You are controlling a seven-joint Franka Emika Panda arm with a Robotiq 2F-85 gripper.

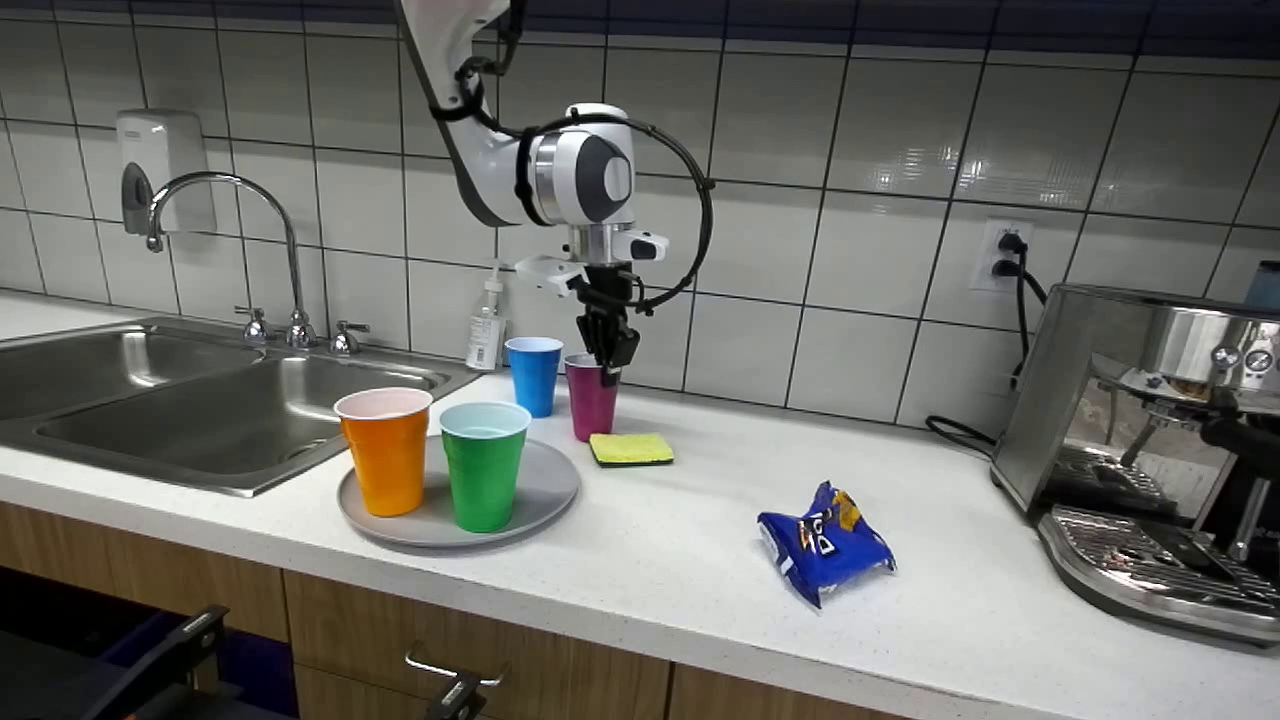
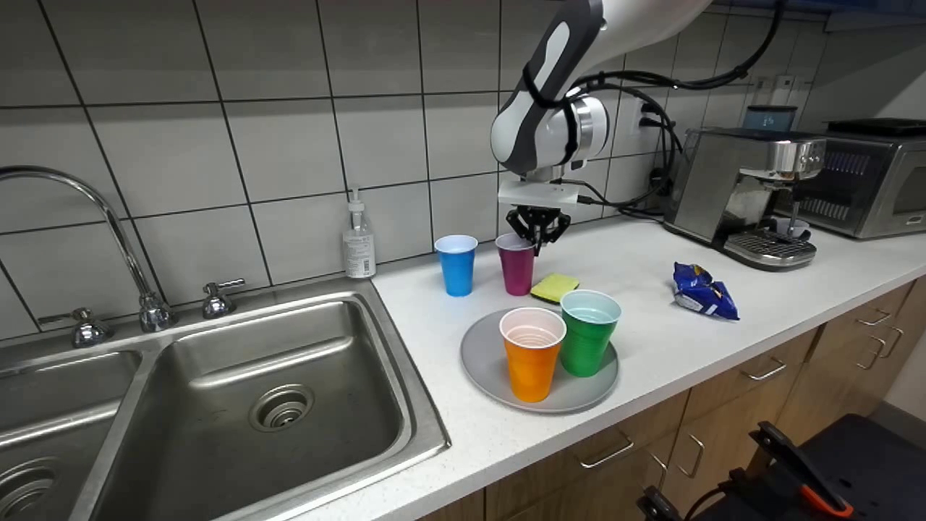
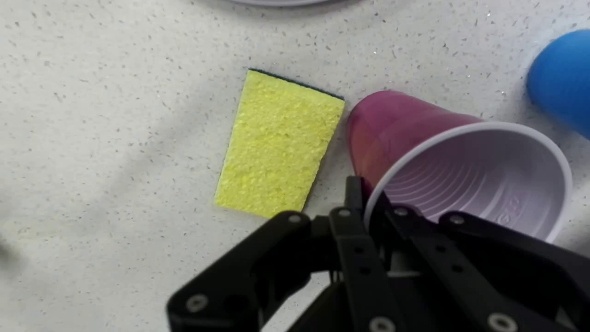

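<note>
Claw pinches purple cup by its rim

Wrist view: the rim sits between the fingertips, one inside, one outside. From them the cup lies at two o'clock, the yellow sponge at ten; the cup's long axis runs ten (base) to four (mouth).

In an exterior view, the cup stands upright, blue cup at its ten.

In an exterior view, the grey plate lies toward its six.

Speckled white countertop under a gray plate, blue cup, magenta cup, sponge, snack bag and espresso machine.
</note>
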